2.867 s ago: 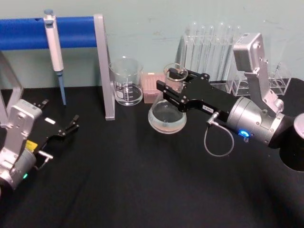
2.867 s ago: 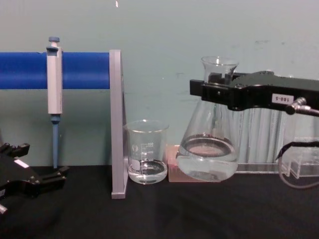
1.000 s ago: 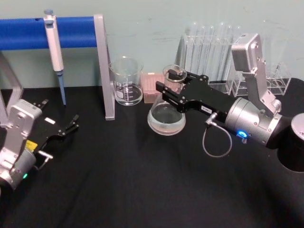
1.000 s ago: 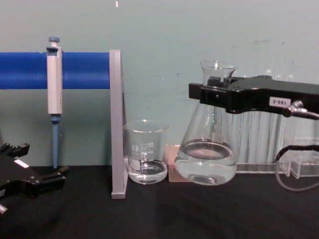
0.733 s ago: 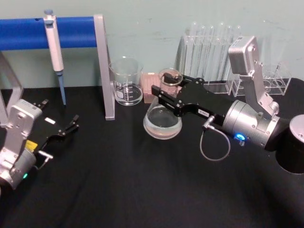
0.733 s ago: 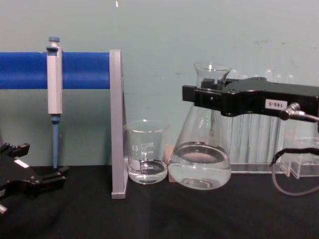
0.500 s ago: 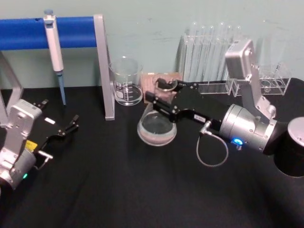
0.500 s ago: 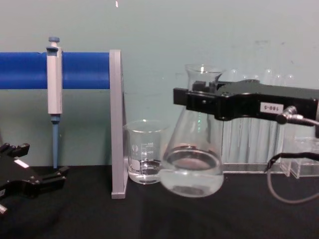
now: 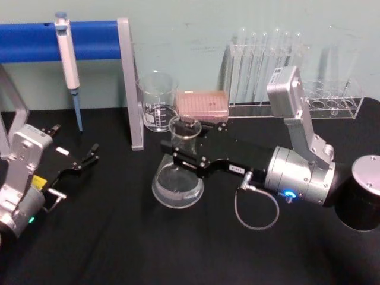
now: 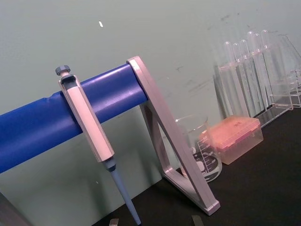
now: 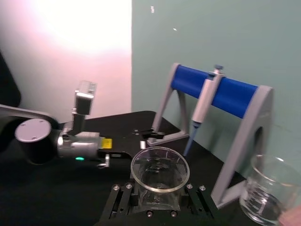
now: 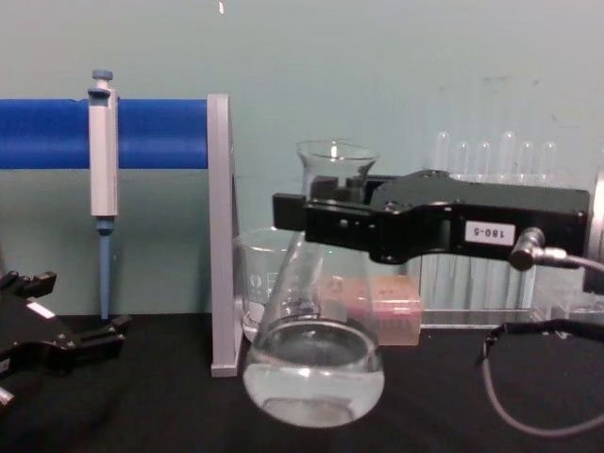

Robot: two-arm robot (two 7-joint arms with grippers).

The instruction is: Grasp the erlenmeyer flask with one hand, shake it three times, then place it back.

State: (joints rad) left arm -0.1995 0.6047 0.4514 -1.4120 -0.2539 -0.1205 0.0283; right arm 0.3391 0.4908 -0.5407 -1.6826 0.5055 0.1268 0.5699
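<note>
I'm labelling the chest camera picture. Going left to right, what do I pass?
Pipette → stand's grey upright → erlenmeyer flask, its neck gripped by the right gripper → pink box → test tubes.

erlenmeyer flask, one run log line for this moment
right pincer: shut on erlenmeyer flask neck | flask: tilted, liquid inside, near beaker | left pincer: open, parked left

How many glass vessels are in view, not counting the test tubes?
2. The flask, gripped at its neck by the right hand; the beaker behind it, beside the grey post. None looks hidden. The left hand rests far left.
</note>
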